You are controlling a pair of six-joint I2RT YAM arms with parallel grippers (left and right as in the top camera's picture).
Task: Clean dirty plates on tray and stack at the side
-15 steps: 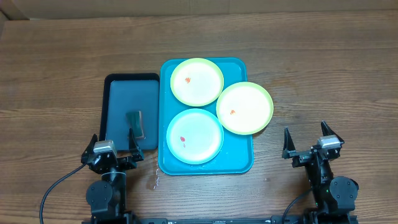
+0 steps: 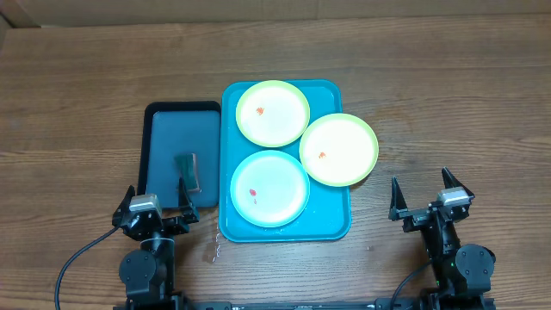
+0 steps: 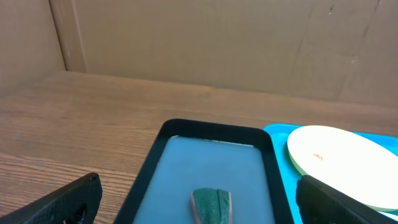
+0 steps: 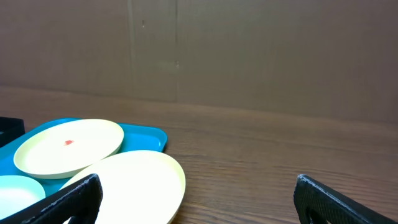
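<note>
The teal tray (image 2: pixel 331 222) lies mid-table with three dirty plates on it. A yellow-green plate (image 2: pixel 272 113) sits at its far end. A second yellow-green plate (image 2: pixel 338 149) overhangs the right rim. The light blue plate (image 2: pixel 269 188) is nearest; each has a small red-orange smear. My left gripper (image 2: pixel 157 196) stands open at the near end of the dark tray, nothing between its fingers. My right gripper (image 2: pixel 422 194) is open over bare wood right of the teal tray. The right wrist view shows the overhanging plate (image 4: pixel 134 186) between the jaws, beyond the left finger.
A dark navy tray (image 2: pixel 164 146) lies against the teal tray's left side and holds a green sponge (image 2: pixel 188 172), seen straight ahead as the sponge (image 3: pixel 211 200) in the left wrist view. Cardboard walls (image 3: pixel 199 43) close off the table's far side. Bare wood (image 2: pixel 448 103) lies to the right.
My right gripper has shifted very slightly to the left. Plates, trays and the left gripper have not moved.
</note>
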